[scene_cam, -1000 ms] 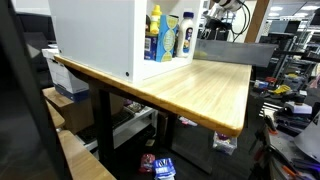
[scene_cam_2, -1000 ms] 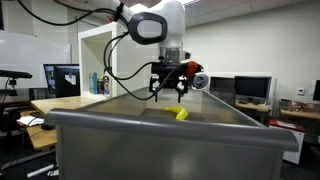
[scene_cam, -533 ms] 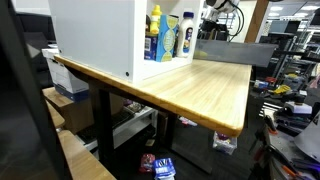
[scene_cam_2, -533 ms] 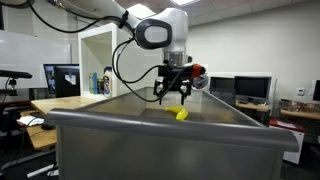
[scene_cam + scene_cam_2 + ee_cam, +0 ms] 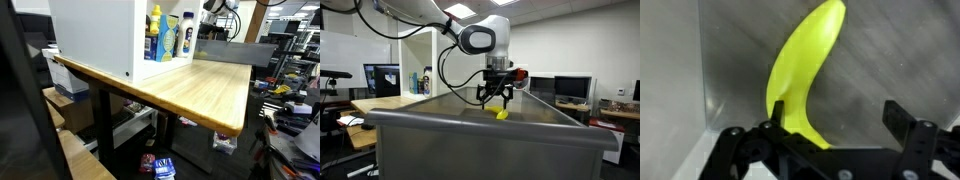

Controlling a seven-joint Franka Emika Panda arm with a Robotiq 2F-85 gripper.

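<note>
The gripper [image 5: 497, 99] hangs just above the yellow banana [image 5: 502, 114]. Its fingers stand wide apart and hold nothing. The banana lies flat on the floor of the grey bin [image 5: 470, 145], close to one wall in the wrist view.

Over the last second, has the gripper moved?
Yes. In an exterior view the gripper has come down toward the yellow banana, closer to the grey bin's rim.

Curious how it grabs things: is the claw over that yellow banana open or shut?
Open. In the wrist view the gripper has its fingers wide apart, with the banana lying on the bin floor, not pinched.
</note>
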